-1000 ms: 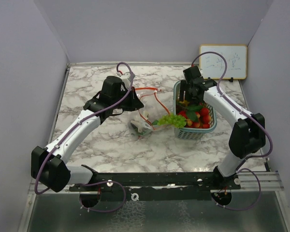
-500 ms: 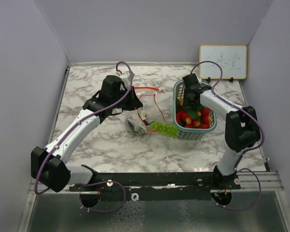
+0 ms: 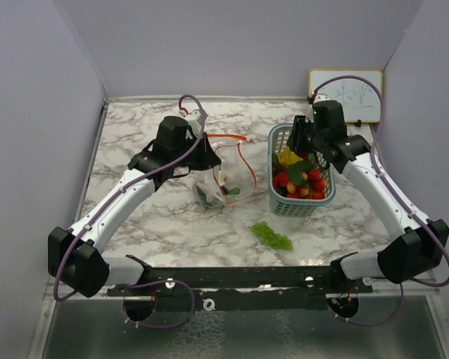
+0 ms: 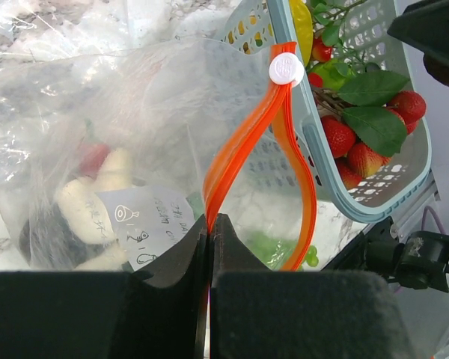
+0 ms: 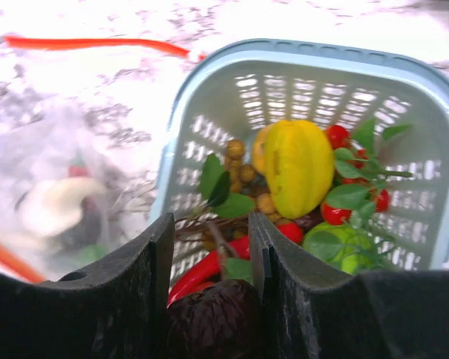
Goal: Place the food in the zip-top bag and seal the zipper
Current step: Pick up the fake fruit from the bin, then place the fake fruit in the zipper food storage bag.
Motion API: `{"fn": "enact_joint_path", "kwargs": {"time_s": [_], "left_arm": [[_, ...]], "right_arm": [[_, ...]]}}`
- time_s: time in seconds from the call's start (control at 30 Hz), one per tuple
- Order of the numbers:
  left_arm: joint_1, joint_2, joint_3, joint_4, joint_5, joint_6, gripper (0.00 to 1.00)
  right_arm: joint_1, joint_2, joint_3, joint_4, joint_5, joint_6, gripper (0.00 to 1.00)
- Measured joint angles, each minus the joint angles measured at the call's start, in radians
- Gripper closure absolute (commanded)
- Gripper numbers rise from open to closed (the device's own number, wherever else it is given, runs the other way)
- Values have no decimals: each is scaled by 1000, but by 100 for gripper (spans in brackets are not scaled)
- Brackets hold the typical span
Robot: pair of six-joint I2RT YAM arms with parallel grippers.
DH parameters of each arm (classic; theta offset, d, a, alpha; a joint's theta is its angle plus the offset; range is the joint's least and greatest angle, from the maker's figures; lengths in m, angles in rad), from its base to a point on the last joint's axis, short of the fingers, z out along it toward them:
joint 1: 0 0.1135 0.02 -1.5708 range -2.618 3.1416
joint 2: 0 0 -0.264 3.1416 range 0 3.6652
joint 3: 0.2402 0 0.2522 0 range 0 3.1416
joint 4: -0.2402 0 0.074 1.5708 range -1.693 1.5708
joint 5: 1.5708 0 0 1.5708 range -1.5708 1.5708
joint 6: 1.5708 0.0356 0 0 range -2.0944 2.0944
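Note:
My left gripper (image 3: pixel 207 155) (image 4: pixel 211 217) is shut on the orange-red zipper (image 4: pixel 243 142) and holds the mouth of the clear zip-top bag (image 3: pixel 215 188) (image 4: pixel 112 127) up. The bag holds a few pieces and a paper label. A green grape bunch (image 3: pixel 272 235) lies loose on the table, near side. The rest of the food, a yellow pepper (image 5: pixel 299 168), red pieces (image 4: pixel 337 134) and leaves, sits in the teal basket (image 3: pixel 300 207). My right gripper (image 3: pixel 299 142) (image 5: pixel 209 224) hovers over the basket's far part with a dark red-brown piece (image 5: pixel 217 318) between its jaws.
A small whiteboard (image 3: pixel 345 96) leans on the back wall at the right. The basket (image 5: pixel 284 54) stands right beside the bag. Purple side walls close in the marble table (image 3: pixel 150 224) on left and right.
The green grape bunch has moved from beside the basket toward the near edge of the table. My right arm has swung outward and its gripper has shifted back over the basket. The left arm holds still.

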Motion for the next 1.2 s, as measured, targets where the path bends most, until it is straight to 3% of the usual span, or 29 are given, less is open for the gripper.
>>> {"fn": "enact_joint_path", "kwargs": {"time_s": [0.13, 0.27, 0.4, 0.5, 0.67, 0.87, 0.97, 1.07, 1.13, 1.2], "left_arm": [[0, 0, 0, 9, 0, -10, 100], [0, 3, 0, 22, 4, -17, 100], [0, 16, 0, 39, 16, -29, 100], [0, 21, 0, 48, 21, -35, 100], [0, 21, -1, 60, 31, -45, 100], [1, 21, -10, 76, 41, -57, 100], [1, 21, -24, 85, 42, -64, 100], [1, 21, -33, 85, 43, -69, 100], [1, 20, -35, 85, 42, -71, 100], [1, 16, -40, 86, 42, -72, 100]], "right_arm": [[0, -37, 5, 0, -158, -24, 81], [0, -63, 7, 15, -415, -37, 81], [12, -80, -11, 110, -669, 12, 77], [37, -115, -77, 212, -763, 72, 77], [130, -116, -140, 333, -802, 154, 73], [293, -52, -164, 450, -684, 223, 64], [305, -26, -209, 501, -591, 262, 47], [305, 4, -229, 509, -494, 288, 23], [302, 13, -233, 509, -441, 292, 2], [301, 14, -232, 509, -410, 289, 1]]}}
